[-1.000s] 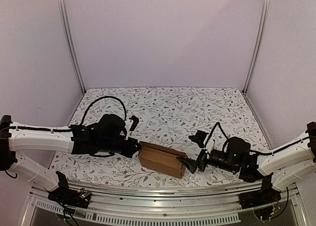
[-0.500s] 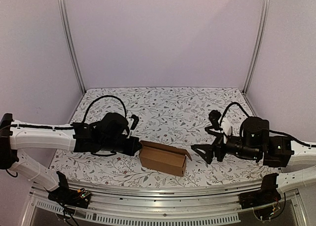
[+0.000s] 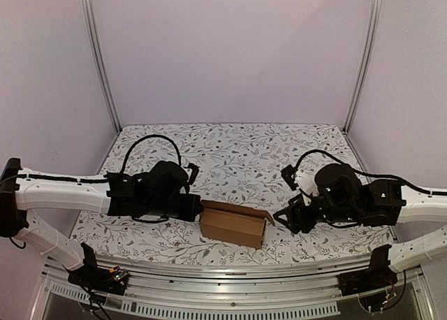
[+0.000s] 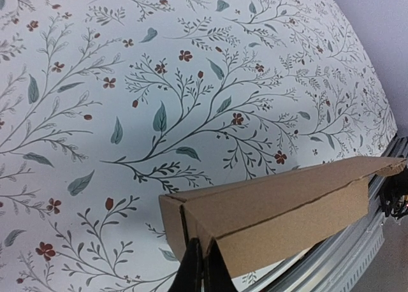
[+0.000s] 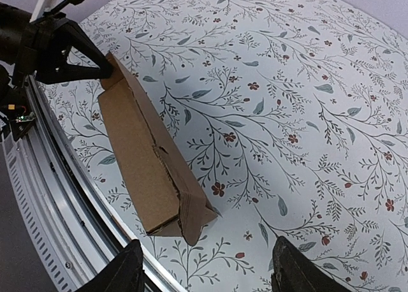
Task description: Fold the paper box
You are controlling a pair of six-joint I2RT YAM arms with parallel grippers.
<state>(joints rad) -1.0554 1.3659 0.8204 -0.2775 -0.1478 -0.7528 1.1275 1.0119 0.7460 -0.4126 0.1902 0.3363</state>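
Observation:
The paper box (image 3: 233, 226) is a folded brown cardboard box lying on the floral table near the front edge. It also shows in the left wrist view (image 4: 287, 209) and the right wrist view (image 5: 137, 155). My left gripper (image 3: 197, 209) is shut, its fingertips (image 4: 203, 266) against the box's left end. My right gripper (image 3: 286, 219) is open and empty, a short way right of the box and above the table. In the right wrist view (image 5: 210, 273) the box's right end flap (image 5: 197, 215) sticks out loose between its spread fingers.
The floral table cover (image 3: 237, 152) runs back to the white walls. A metal rail (image 3: 230, 271) lines the front edge just in front of the box. Both arms' cables loop above the table.
My right gripper has drawn back from the box's right end and partly closed. My left gripper has stayed at the left end, shifting slightly right with the box.

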